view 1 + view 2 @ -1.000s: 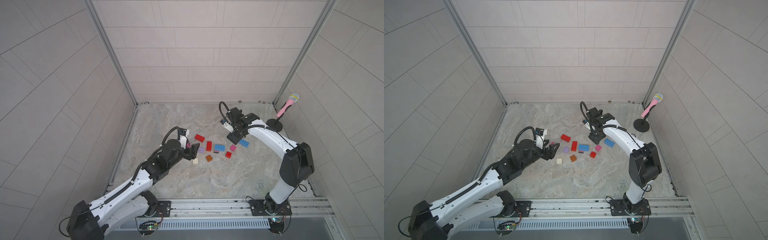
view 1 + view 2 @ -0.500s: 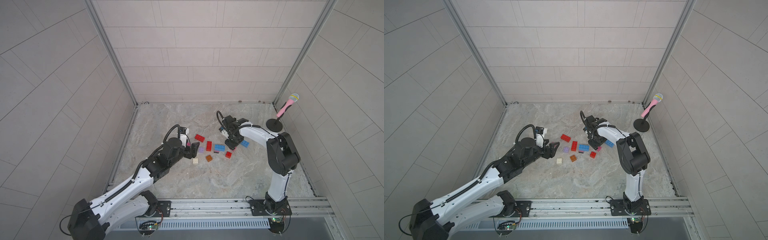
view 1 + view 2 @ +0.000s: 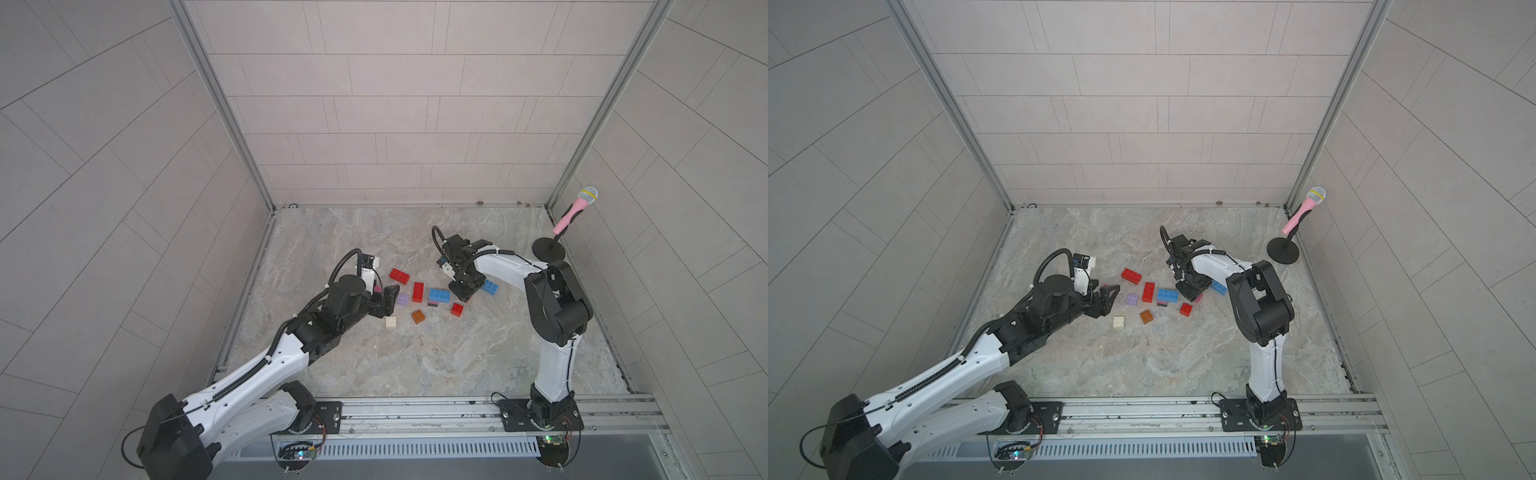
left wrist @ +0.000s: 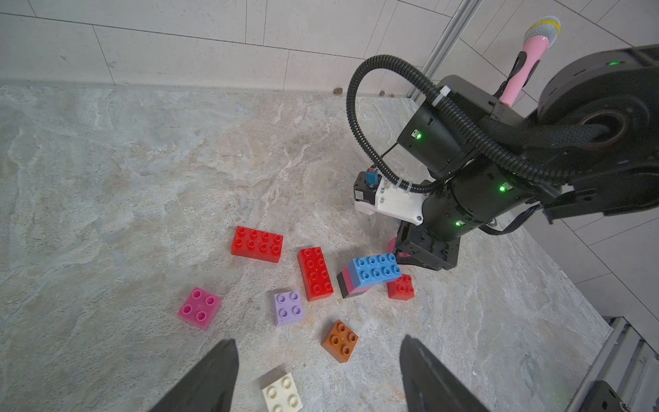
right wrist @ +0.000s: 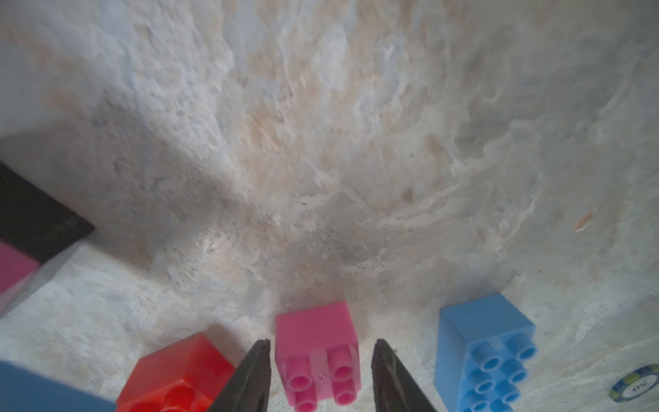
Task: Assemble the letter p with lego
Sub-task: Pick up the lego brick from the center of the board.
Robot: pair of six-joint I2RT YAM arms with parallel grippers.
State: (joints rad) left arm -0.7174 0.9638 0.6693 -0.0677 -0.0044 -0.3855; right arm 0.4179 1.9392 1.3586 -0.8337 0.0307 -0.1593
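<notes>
Below, studded plastic bricks (image 3: 418,291) lie scattered on the veined bench (image 3: 415,357); right pincer (image 5: 321,343) narrowly apart astride a square pink brick (image 5: 315,326); left pincer (image 4: 317,341) wide apart near a cream brick (image 4: 282,392).

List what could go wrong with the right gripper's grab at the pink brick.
1. The right gripper straddles the pink brick with only its tips alongside, small gaps showing; a shallow pinch may let the brick slip or twist.
2. The small red brick lies right beside the gripper; it could get nudged or caught.
3. The stacked blue brick sits close to the gripper body and might be bumped on lifting.
</notes>
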